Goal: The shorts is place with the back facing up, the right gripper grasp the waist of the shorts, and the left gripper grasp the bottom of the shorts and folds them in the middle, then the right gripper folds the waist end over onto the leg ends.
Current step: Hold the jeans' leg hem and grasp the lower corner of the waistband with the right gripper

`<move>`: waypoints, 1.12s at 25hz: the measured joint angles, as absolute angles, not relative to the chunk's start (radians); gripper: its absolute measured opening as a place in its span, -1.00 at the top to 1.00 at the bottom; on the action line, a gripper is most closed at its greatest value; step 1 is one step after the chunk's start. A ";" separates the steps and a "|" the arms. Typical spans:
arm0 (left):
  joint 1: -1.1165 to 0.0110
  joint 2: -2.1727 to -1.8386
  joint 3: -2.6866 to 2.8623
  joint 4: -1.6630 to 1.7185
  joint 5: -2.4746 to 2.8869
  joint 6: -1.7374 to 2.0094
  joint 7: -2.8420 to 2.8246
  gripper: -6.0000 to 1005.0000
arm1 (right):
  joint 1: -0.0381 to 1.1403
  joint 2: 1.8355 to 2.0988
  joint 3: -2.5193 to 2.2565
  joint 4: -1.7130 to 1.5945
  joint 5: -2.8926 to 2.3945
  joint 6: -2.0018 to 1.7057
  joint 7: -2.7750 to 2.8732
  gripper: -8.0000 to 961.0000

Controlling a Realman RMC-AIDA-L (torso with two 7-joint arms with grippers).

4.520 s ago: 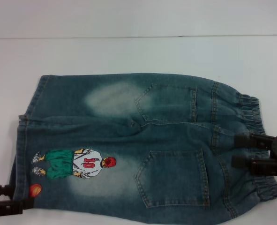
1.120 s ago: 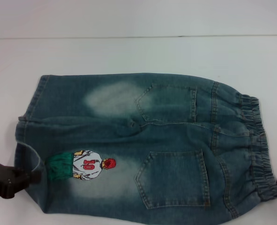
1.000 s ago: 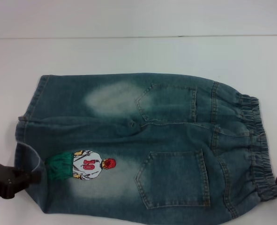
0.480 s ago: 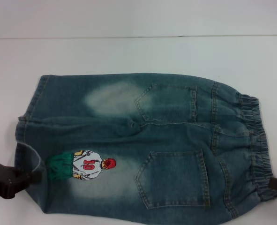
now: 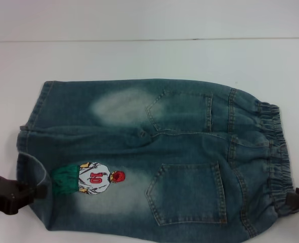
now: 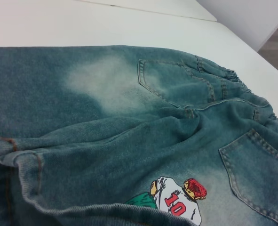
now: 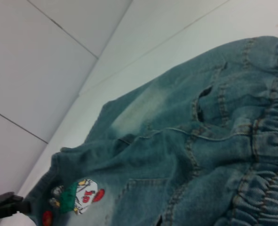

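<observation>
Left gripper: black two-finger claw [image 5: 38,191] at the near left corner of the head view, tips at the hem of the near leg. The hem there is lifted and curled over onto the print, covering the cartoon figure's legs. Jaws read as clamped on that hem; the contact itself is hidden under the fold.

Right gripper: black claw [image 5: 291,200] only partly in the head view, at the near right edge, touching the near end of the elastic band. Jaws: cannot tell whether apart or together.

Bottom of the shorts: straight stitched leg hems [image 5: 28,131] at the robot's left. The near hem is raised and rolled [image 6: 40,207]; the far one lies flat.

Print: cartoon basketball player in a white jersey numbered 10 and green shorts [image 5: 91,177], on the near leg just beside the left gripper.

Shorts: blue-green faded denim shorts [image 5: 154,152], back side up, spread across the white table [image 5: 139,55], legs to the robot's left and waistband to its right.

Near back pocket: patch pocket [image 5: 187,195] between the print and the waistband.

Waist: gathered, ruffled elastic denim band [image 5: 273,142] along the right end of the garment, lying on the table.

Far back pocket: patch pocket [image 5: 182,111] beside a pale bleached patch [image 5: 121,104] on the far leg.
</observation>
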State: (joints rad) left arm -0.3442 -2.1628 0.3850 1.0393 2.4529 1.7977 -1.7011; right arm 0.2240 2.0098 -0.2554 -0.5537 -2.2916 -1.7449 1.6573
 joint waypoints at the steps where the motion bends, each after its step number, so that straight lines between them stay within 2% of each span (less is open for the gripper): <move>1: -0.346 -2.163 0.385 1.036 2.453 1.798 -1.701 0.94 | 0.224 2.009 -0.253 -0.554 -2.291 -1.747 1.658 -0.82; 11: -0.356 -2.162 0.385 1.030 2.455 1.792 -1.700 0.94 | 0.237 1.994 -0.261 -0.554 -2.297 -1.703 1.764 -0.80; 28: -0.362 -2.161 0.396 1.008 2.454 1.781 -1.698 0.95 | 0.260 1.995 -0.281 -0.559 -2.315 -1.715 1.786 -0.76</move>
State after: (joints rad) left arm -0.3617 -2.1613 0.3958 1.0078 2.4537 1.7807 -1.6981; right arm 0.2604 1.9947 -0.2805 -0.5588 -2.3154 -1.7154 1.7857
